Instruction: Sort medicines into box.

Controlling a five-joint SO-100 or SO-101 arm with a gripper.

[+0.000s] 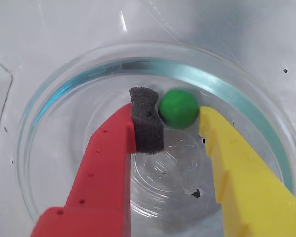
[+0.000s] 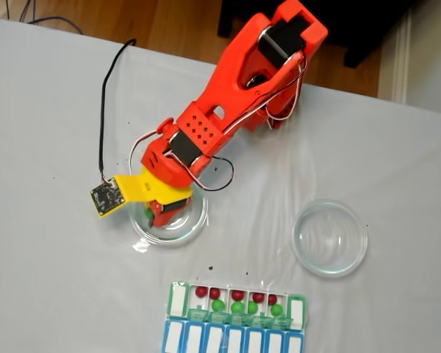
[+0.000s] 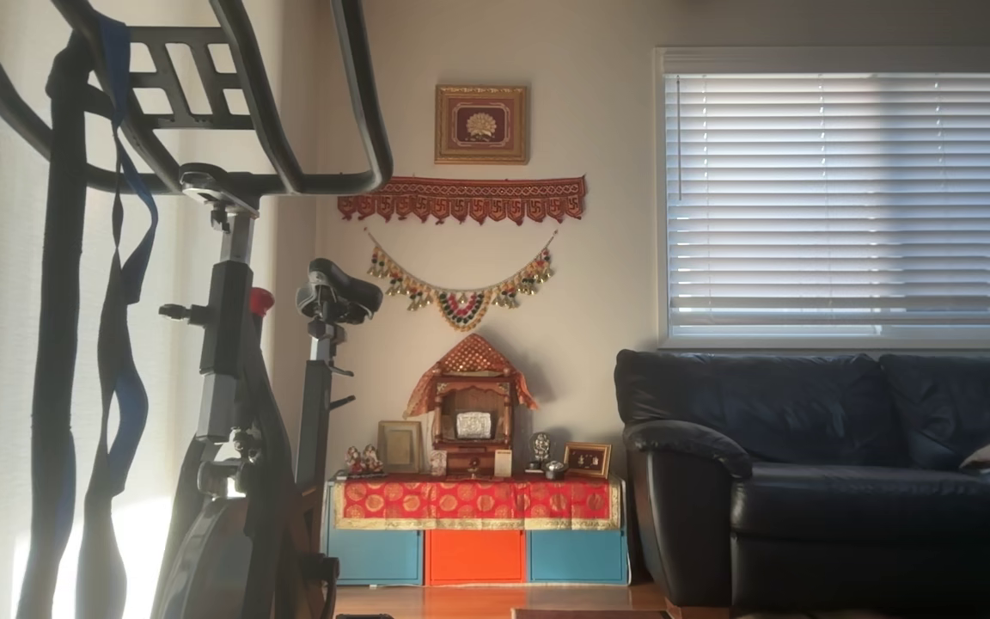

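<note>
I have the end effector point(image 1: 180, 116) lowered into the left glass dish point(image 2: 195, 220) in the fixed view, and its fingers stand apart with one green ball point(image 1: 178, 108) between them. In the wrist view the foam pad point(image 1: 147, 120) on the red finger sits just at the ball's side; whether it touches I cannot tell. The yellow finger point(image 1: 237, 163) lies just beside the ball on the other flank.

Handling assessment: the ball appears small, hard, smooth and very light. I judge it will roll freely on the slick glass floor and squirt out if pinched off-centre. The hold should be taken across its widest line, foam pad on one side, yellow tip squarely opposite, with a gentle squeeze.

The box point(image 2: 298, 309) lies at the near edge of the desk point(image 2: 51, 279), well apart from the dish, lids open. Several compartments carry a red ball point(image 2: 201, 291) and a green one. A second glass dish point(image 2: 331, 237) stands to the right.
</note>
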